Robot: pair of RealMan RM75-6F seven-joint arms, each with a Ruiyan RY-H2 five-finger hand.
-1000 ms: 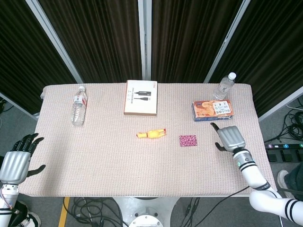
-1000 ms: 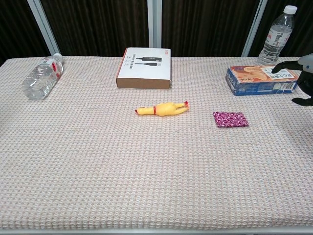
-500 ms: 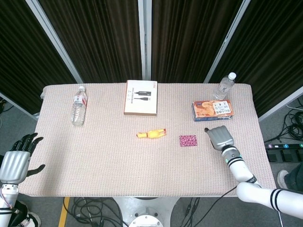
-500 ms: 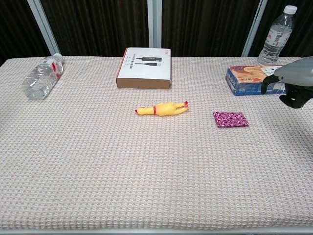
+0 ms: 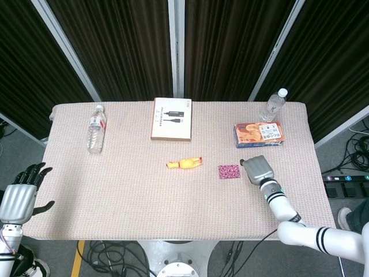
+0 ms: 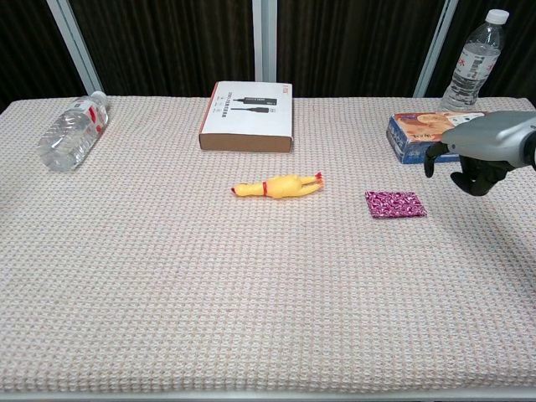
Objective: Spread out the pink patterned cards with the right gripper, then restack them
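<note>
Right hand (image 5: 258, 169), empty with fingers curled loosely downward, hovers just beside the squared pink patterned card stack (image 6: 395, 203) lying flat right of the rubber chicken (image 6: 277, 186); risk: a steep fingertip press may shove the whole stack instead of fanning it.

right hand (image 6: 479, 155) moved leftward, now near pink cards (image 6: 395, 204)

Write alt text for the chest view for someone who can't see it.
The robot's right hand hovers just right of a neat stack of pink patterned cards on a woven table, not touching it. A yellow rubber chicken lies at centre.
</note>
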